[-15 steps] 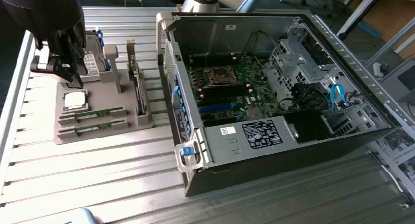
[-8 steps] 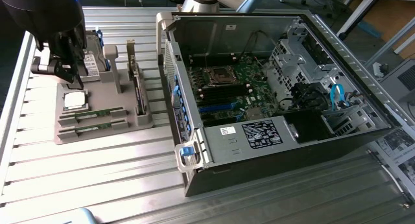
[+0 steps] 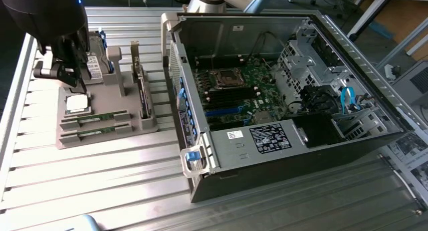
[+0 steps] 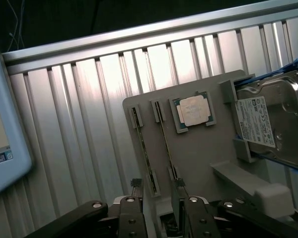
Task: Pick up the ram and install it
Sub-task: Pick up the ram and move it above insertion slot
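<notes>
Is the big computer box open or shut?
Open. The computer case has no side panel on, and its green motherboard shows inside.

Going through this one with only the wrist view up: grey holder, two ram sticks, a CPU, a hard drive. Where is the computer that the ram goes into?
Observer: An open computer case lies on its side at the exterior view's right of the holder, motherboard exposed.
Operator: And where does the arm stand?
Observer: At the exterior view's left. The arm, gripper pointing down, is over the holder's side away from the case.
</notes>
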Controlling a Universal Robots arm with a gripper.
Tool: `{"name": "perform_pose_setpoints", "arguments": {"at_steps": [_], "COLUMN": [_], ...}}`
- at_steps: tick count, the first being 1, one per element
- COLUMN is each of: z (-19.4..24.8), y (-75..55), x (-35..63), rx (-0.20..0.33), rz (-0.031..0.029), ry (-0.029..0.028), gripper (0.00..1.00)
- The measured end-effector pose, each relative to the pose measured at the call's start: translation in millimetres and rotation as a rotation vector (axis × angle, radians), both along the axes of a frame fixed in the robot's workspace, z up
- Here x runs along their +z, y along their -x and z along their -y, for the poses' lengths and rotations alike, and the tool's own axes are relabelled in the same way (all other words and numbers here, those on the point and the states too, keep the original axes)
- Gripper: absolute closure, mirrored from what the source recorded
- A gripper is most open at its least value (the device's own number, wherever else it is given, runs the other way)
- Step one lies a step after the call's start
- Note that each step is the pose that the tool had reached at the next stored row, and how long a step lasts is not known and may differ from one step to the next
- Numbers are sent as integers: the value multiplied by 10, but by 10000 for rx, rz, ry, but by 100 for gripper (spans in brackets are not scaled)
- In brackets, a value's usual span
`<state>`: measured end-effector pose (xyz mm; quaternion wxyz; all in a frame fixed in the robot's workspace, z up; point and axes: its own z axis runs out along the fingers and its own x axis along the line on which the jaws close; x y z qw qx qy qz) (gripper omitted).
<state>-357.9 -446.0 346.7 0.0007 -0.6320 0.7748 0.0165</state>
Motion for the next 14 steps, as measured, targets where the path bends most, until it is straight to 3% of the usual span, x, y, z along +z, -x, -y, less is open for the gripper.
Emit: {"name": "perform_pose_setpoints", "arguments": {"at_steps": [14], "z": [0], "y": [0], "x": [-60], "rx": [0], "rz": [0], "ry": [0], "gripper": [64]}}
